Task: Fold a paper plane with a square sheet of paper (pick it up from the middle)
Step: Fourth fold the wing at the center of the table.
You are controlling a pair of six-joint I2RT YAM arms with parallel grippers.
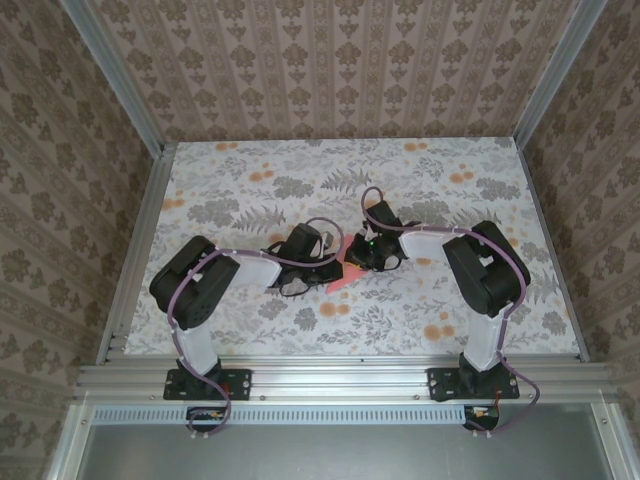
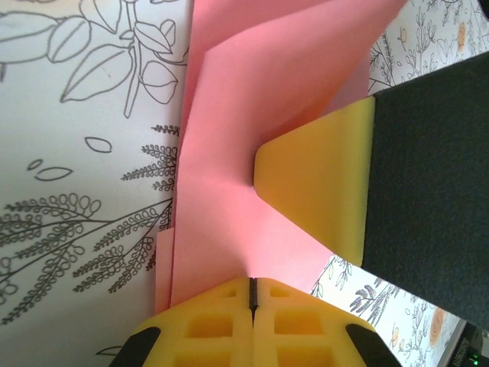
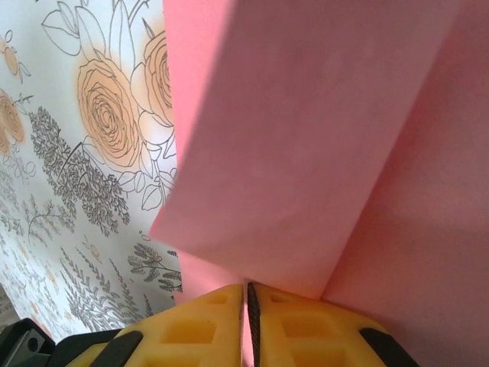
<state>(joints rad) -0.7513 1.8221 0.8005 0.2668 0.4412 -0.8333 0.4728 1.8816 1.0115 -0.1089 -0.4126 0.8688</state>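
The paper plane (image 1: 348, 272) sits at the middle of the table (image 1: 250, 190), between the two arms, which reach in from the left and the right to meet over it. The left gripper (image 2: 252, 284) is fully closed, its two yellow fingers pressed together with the pink sheet running straight into the seam between them, so it pinches the near edge of the paper. The right gripper (image 3: 246, 289) is closed to a thin slit with pink paper caught in it, so it also holds the sheet. In the left wrist view one yellow pad (image 2: 313, 191) of the right gripper lies against the pink surface from the right, just beside a fold line. The paper rises from both pinch points in angled panels and does not lie flat on the flower print. This suggests the two grips sit on opposite sides of a crease to hold the folded layers together while the shape is set. Placing both grips near the middle of the sheet probably steadies the fold line and leaves the outer panels free. Whether the far point of the dart touches the table cannot be told.
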